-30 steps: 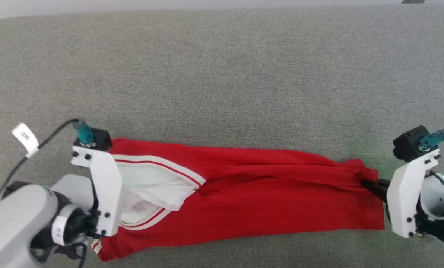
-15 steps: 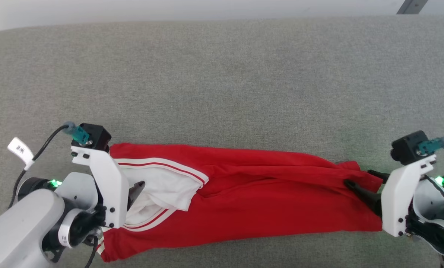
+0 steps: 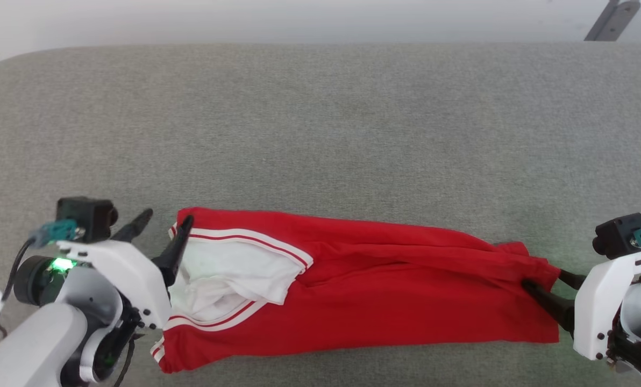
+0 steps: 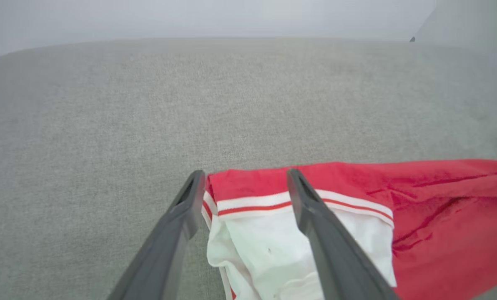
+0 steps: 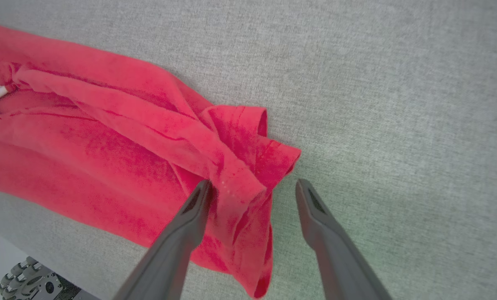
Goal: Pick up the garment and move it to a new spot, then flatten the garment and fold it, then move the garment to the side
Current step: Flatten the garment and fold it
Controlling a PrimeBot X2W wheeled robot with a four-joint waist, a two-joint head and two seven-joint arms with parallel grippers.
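Left end effector (image 3: 165, 219) and right end effector (image 3: 545, 279) stand apart, only the right one's fingers touching the garment (image 3: 385, 290); pulling away could drag its fold.

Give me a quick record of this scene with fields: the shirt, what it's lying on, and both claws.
garment: red jersey, lying as a long band, white sleeve at the robot's left end
surface: grey fabric surface
left claw: open, fingers astride the garment's striped-trim corner
right claw: open, fingers astride the garment's bunched red end
held: nothing gripped
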